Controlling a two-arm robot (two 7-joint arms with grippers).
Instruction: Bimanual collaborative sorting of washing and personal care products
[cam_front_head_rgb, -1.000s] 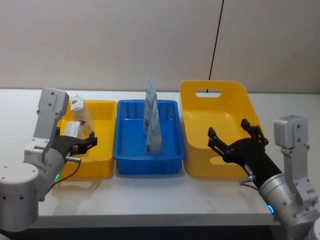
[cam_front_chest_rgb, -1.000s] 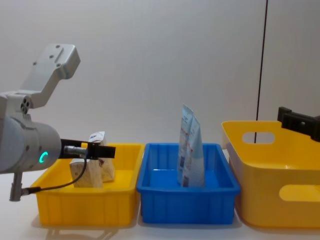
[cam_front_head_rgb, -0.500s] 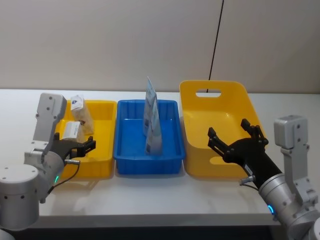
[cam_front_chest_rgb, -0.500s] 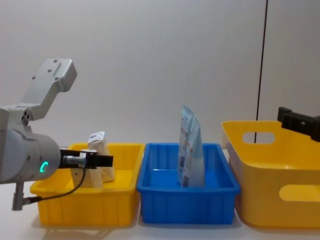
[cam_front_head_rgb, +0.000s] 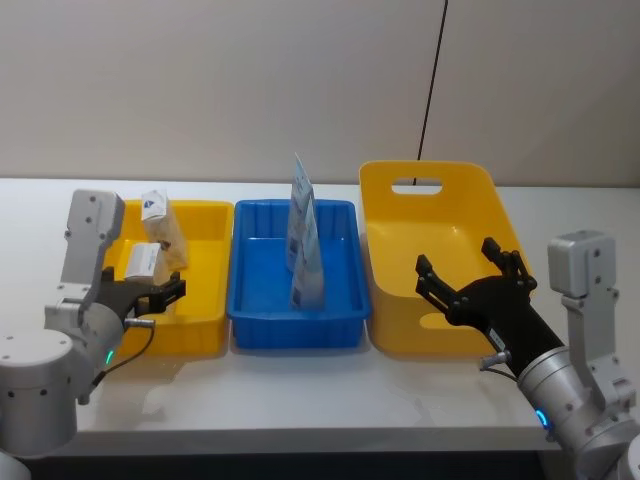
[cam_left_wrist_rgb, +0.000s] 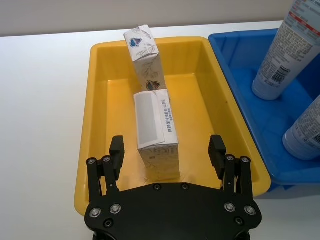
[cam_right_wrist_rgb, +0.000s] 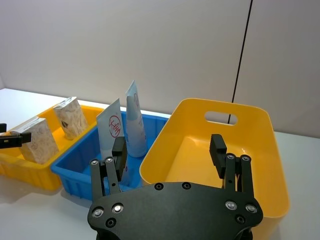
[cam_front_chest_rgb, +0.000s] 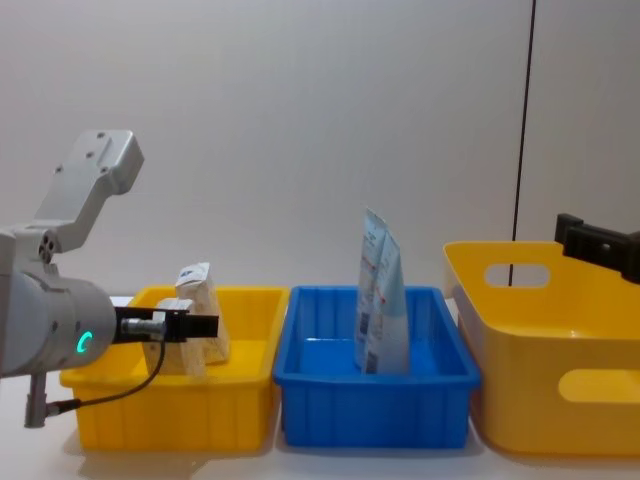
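Two grey-white speckled packs stand in the small yellow bin (cam_front_head_rgb: 205, 270) on the left: a near pack (cam_left_wrist_rgb: 156, 135) and a taller far pack (cam_left_wrist_rgb: 145, 57). My left gripper (cam_left_wrist_rgb: 167, 147) hangs open over the bin's near end, its fingers either side of the near pack and apart from it. Two tall pale-blue-and-white tubes (cam_front_head_rgb: 305, 240) stand upright in the blue bin (cam_front_head_rgb: 262, 300). My right gripper (cam_front_head_rgb: 465, 268) stands open over the near part of the big yellow basket (cam_front_head_rgb: 450, 215), holding nothing. From the chest, the left gripper (cam_front_chest_rgb: 195, 326) shows at bin height.
The three containers sit side by side across the white table (cam_front_head_rgb: 330, 390), with bare table in front of them. The big yellow basket (cam_right_wrist_rgb: 260, 165) holds nothing that I can see. A dark seam (cam_front_head_rgb: 430, 85) runs down the wall behind it.
My left arm has drawn back toward me and sunk lower, its gripper staying open over the yellow bin. The right arm and the products have not moved.
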